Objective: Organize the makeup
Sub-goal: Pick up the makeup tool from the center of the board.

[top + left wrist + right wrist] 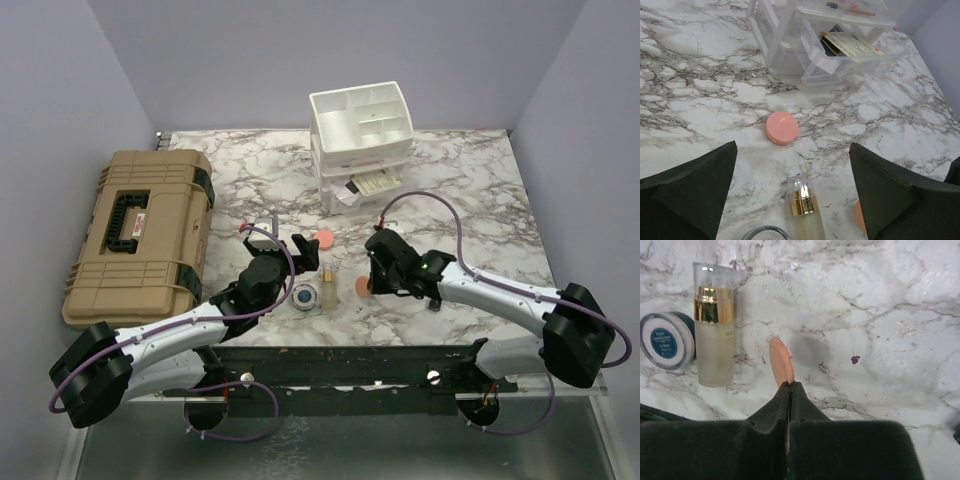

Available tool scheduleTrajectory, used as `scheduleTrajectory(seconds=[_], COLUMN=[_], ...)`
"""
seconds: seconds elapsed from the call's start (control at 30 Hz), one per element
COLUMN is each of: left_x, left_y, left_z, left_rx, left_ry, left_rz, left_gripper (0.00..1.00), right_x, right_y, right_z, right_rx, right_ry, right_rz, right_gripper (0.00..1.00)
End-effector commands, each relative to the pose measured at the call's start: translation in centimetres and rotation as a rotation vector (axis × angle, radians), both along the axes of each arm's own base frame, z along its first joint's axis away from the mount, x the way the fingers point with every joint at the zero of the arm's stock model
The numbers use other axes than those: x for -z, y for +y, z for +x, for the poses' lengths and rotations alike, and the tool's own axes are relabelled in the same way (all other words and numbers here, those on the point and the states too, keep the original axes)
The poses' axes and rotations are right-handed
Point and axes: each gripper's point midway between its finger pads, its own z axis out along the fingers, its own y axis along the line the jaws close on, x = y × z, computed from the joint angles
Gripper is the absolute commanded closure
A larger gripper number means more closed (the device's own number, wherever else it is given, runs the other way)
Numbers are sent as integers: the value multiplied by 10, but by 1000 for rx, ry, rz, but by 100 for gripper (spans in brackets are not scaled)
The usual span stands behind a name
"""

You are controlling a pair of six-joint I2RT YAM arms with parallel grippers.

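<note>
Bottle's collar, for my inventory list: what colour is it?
The bottle's collar is gold, clearest in the right wrist view.

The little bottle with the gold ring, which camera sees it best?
The right wrist view: the bottle shows whole, clear cap to base, beside the blue compact. The left wrist view cuts off its base, and the top view shows it tiny.

organizer [325, 150] blocks rear, tan case [170, 200] (left side)
</note>
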Motion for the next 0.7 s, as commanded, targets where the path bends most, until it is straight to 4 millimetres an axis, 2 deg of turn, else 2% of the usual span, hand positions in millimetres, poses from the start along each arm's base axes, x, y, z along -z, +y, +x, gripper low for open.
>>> scheduleTrajectory(seconds=[0.0,0.2,0.47,0.57,0.67], left_x=[-1,0,0,0,0], left_y=[3,3,-1,-2,-4], left_z=[-2,-3,-7,-8,-9], left_rx=[0,5,38,42,56], left_ry=[3,10,23,24,28], left_rz=[-6,-13,-16,-18,-20], left_gripper=[4,4,4,4,4], right_x=[-33,-86,-157,-173,-181], right_y=[-10,-15,-29,-33,-36], right_z=[29,66,127,148,166], right_rx=[105,195,267,303,330], right_ry=[-166,-333,-400,-412,-404], right_rz=[-10,78,385,465,552], right_gripper=[99,99,99,99,99])
